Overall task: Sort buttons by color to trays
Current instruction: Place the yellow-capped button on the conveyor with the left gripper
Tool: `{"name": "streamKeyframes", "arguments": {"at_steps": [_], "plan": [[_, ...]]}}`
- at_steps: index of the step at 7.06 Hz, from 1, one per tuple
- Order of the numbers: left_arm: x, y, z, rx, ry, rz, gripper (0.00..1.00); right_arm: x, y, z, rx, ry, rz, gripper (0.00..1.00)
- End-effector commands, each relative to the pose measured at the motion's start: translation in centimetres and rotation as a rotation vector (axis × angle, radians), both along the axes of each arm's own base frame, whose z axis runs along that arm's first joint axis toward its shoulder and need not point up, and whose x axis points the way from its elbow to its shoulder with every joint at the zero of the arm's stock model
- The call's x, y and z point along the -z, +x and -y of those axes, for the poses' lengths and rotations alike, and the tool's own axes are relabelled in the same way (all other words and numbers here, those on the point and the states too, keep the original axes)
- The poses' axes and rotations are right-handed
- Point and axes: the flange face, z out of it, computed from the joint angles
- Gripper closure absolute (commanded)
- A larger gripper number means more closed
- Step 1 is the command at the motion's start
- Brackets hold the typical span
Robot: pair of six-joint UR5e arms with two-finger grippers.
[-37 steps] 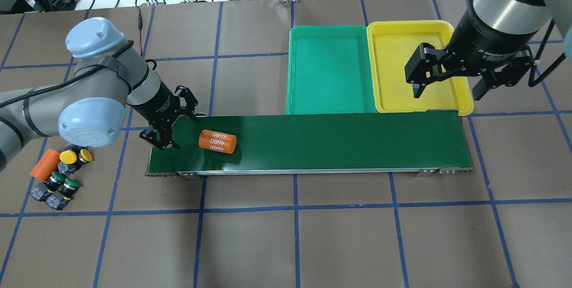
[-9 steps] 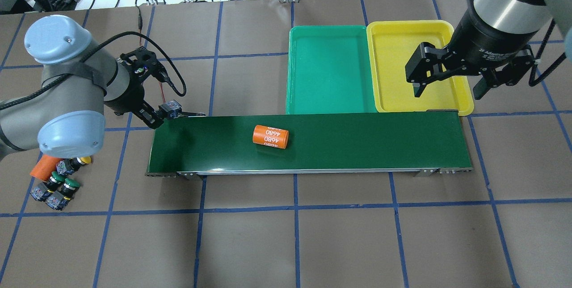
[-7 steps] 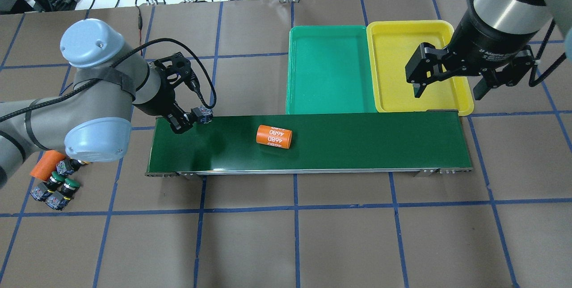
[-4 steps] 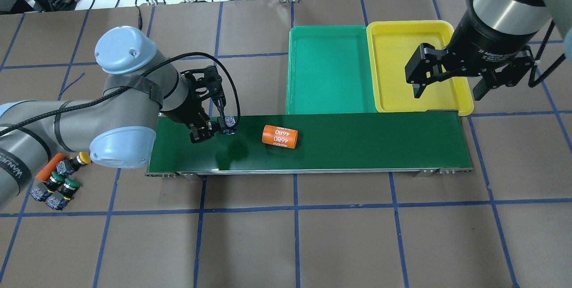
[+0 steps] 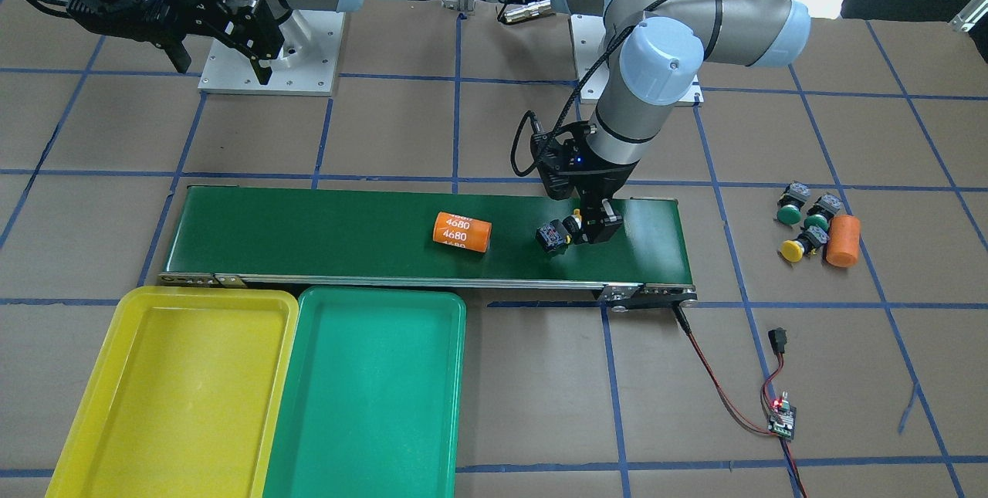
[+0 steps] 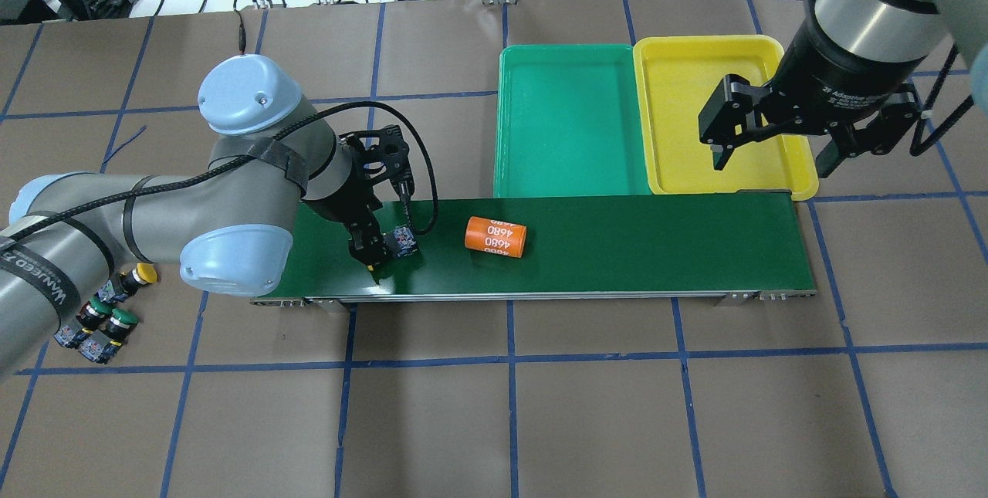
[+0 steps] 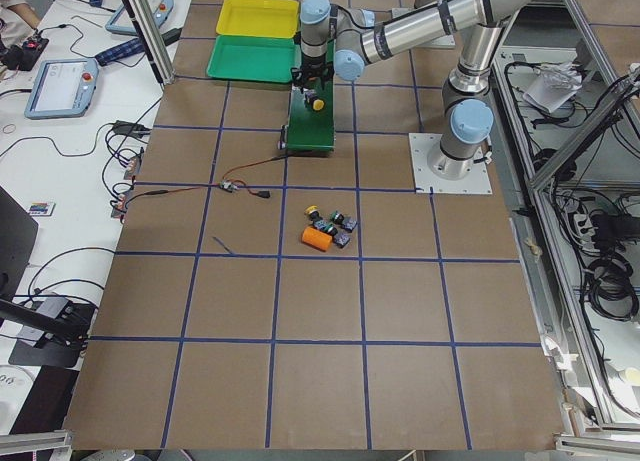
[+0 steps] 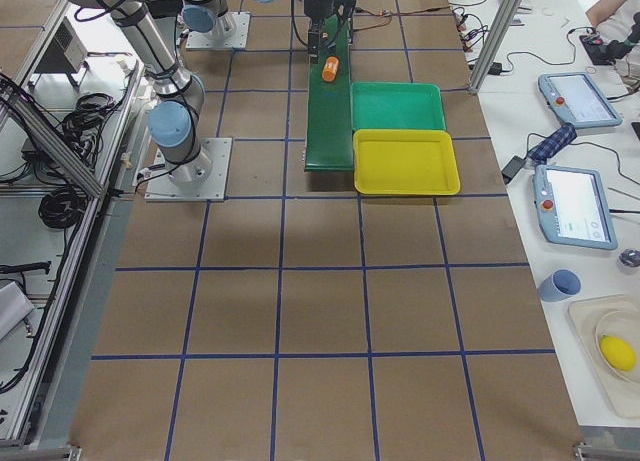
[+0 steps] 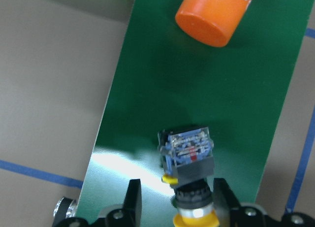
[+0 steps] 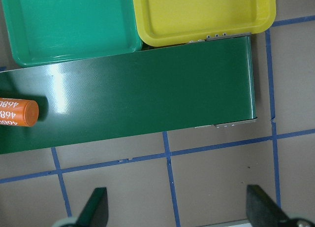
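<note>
While the left gripper (image 9: pixel 174 207) is held low over the dark-green conveyor belt (image 6: pixel 617 251), a yellow button (image 9: pixel 189 163) lies loose between its opening fingers (image 9: pixel 132 197), black body pointing outward. An orange cylinder (image 6: pixel 495 236) marked "4680" lies on the belt at 3 o'clock of that button in the overhead view. Three more buttons (image 5: pixel 799 224), two green and one yellow, sit clustered on the surface (image 6: pixel 494 421) beside a second orange cylinder (image 5: pixel 843 241). The right gripper (image 6: pixel 772 139) hangs with fingers spread wide off to the side of the yellow tray (image 6: pixel 687 66), which touches the green tray (image 6: pixel 567 120); neither tray holds a button.
</note>
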Motion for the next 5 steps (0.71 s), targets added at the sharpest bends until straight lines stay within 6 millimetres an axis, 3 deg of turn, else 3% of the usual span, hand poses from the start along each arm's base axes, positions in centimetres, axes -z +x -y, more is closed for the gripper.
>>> {"name": "streamKeyframes", "arguments": {"at_steps": [1,3,4,5], "plan": [[-1.1,5.2,1.5,-0.130,-0.024,0.002,0.00,0.1,0.0,0.0,0.011,-0.001,0.000,0.00],[-0.4,15.8,3.1,-0.398,0.001,0.000,0.00,0.1,0.0,0.0,0.012,-0.001,-0.001,0.00],[0.0,20.7,3.1,-0.492,0.010,0.003,0.00,0.1,0.0,0.0,0.047,-0.002,-0.001,0.00],[1.0,27.2,2.4,-0.628,0.031,-0.006,0.00,0.1,0.0,0.0,0.085,0.001,-0.003,0.00]]}}
